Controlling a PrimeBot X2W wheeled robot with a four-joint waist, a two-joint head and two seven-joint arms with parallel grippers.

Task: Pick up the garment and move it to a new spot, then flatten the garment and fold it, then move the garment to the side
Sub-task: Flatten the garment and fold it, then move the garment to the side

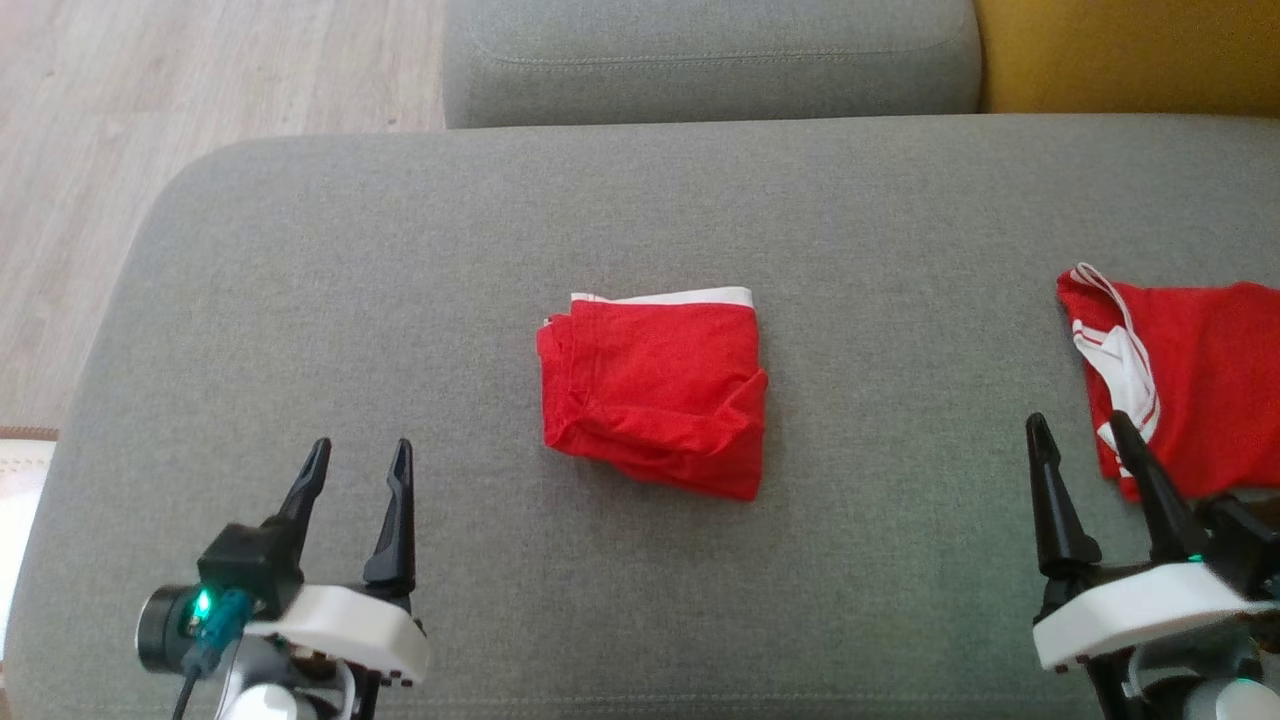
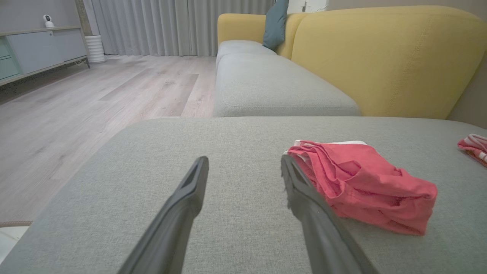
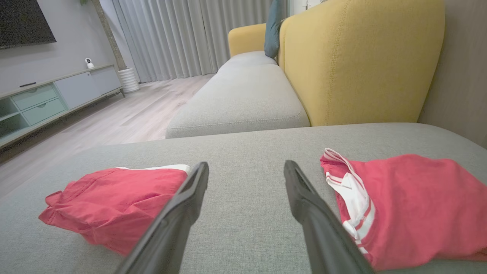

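While the folded red garment (image 1: 655, 395) lies at the middle of the frame on the grey cushion (image 1: 400, 300), I read it as up and to the right of my left claw (image 1: 362, 446), which sits lower left and looks the nearer of the two. The garment's outline is close to square, with a white band along the upper edge, so I see no clear long axis. My right claw (image 1: 1078, 420), lower right, stands just beside a second red garment (image 1: 1200, 380) with white stripes. Both claws are spread wide and hold nothing.
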